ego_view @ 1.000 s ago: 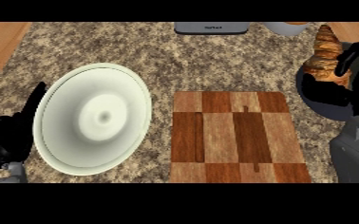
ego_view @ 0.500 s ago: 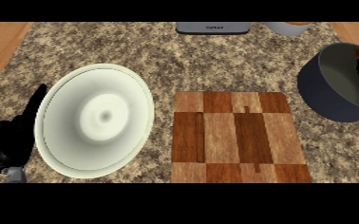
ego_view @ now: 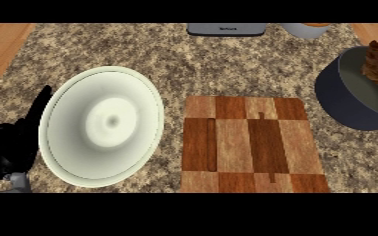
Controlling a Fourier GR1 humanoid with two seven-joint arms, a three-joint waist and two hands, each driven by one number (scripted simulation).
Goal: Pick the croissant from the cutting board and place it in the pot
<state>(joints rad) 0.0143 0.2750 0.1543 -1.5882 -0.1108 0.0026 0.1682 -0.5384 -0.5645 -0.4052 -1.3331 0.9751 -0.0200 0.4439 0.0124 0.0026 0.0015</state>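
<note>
The croissant (ego_view: 371,62) now shows inside the pot (ego_view: 347,97) at the right edge; a moment ago it did not. Light and flaky, it wants holding by its middle. The left hand (ego_view: 22,137) rests beside the plate (ego_view: 103,125), fingers relaxed; the right hand is out of view.

Right edge cuts off the pot (ego_view: 347,97) and the croissant (ego_view: 371,62) inside it
</note>
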